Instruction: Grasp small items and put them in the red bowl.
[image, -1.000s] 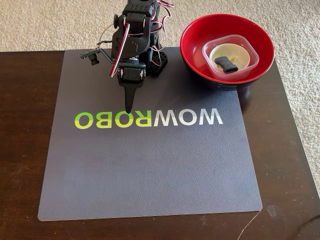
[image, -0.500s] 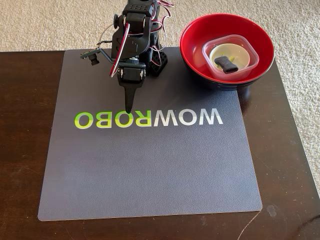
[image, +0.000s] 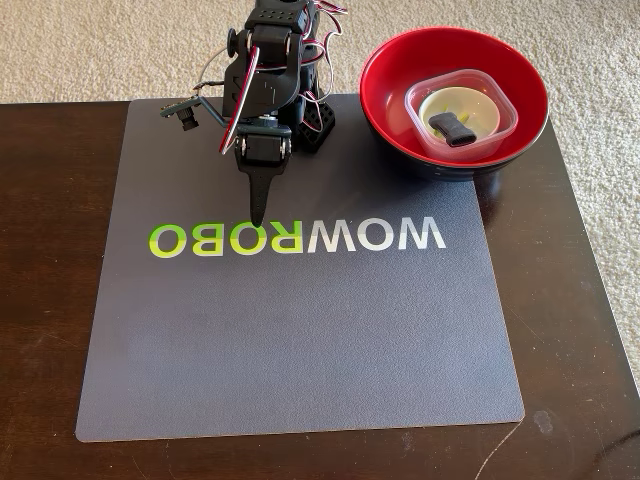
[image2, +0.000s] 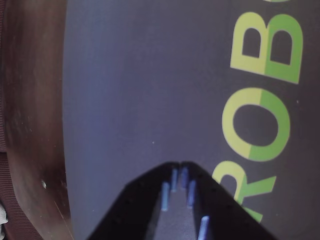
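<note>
Bowls sat nested at two o'clock in the fixed view we studied: the red bowl (image: 390, 75) held a clear square plastic tub (image: 497, 137), which held a small cream round bowl (image: 455, 103), and a dark grey bone-shaped piece (image: 453, 129) lay in that cream bowl. We could see bits of the yellow-green wire clip beside it in the fixed view. The arm (image: 268, 80) stood at twelve o'clock on the grey mat (image: 300, 340), its gripper (image: 257, 221) pointing down, tips drawn together just above the mat's lettering (image: 296, 238), holding nothing. The dark wooden table (image: 50, 300) framed the mat.

In the wrist view, we saw the gripper (image2: 178, 167) enter from six o'clock, its two black fingers meeting at their tips over the mat, with the green and yellow letters at three o'clock.
</note>
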